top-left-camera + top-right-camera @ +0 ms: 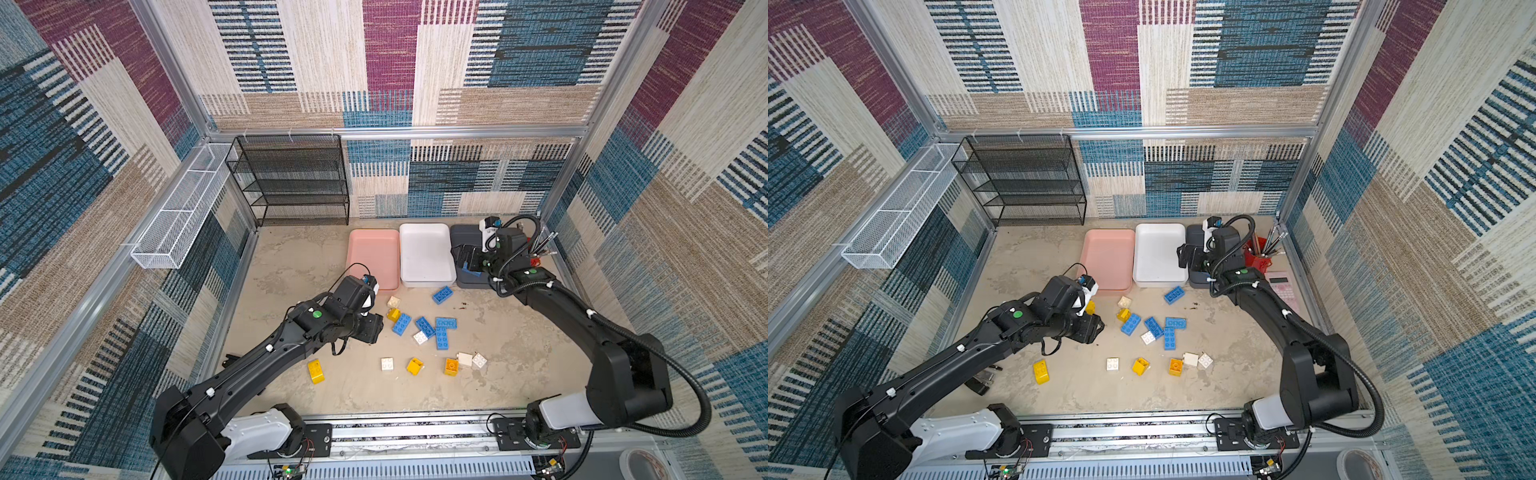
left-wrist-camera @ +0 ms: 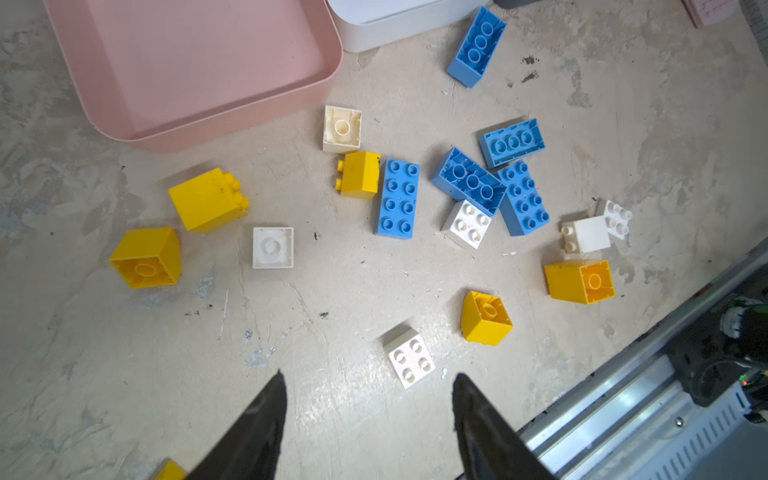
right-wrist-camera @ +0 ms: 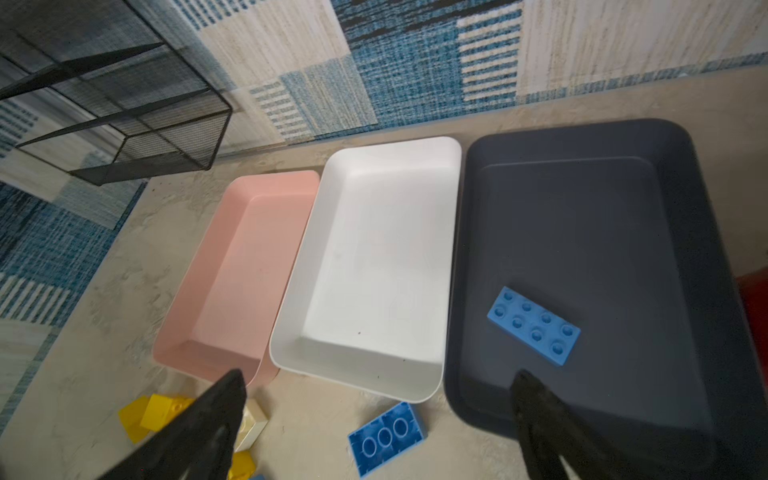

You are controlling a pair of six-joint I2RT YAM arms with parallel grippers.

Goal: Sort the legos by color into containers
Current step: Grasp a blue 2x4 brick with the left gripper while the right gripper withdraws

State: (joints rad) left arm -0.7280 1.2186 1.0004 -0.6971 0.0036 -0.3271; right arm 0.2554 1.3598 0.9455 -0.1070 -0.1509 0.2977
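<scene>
Blue, yellow and white legos lie scattered on the floor in front of the containers, with a blue cluster [image 1: 424, 326] in the middle. The pink tray [image 1: 372, 257], white tray [image 1: 426, 253] and dark grey tray [image 1: 461, 237] stand side by side. My left gripper [image 2: 369, 376] is open over bare floor left of the pile, a white brick [image 2: 409, 357] just ahead of it. My right gripper [image 3: 379, 374] is open above the near edge of the dark grey tray [image 3: 582, 232]. One blue brick [image 3: 534, 326] lies in that tray. The pink tray [image 3: 245, 270] and white tray [image 3: 374, 257] hold nothing.
A black mesh shelf [image 1: 291, 183] stands at the back left, and a white wire basket [image 1: 183, 208] hangs on the left wall. A red pen cup [image 1: 1258, 255] and a pink calculator [image 1: 1285, 289] sit right of the dark grey tray. The arms' metal rail [image 1: 415, 432] runs along the front.
</scene>
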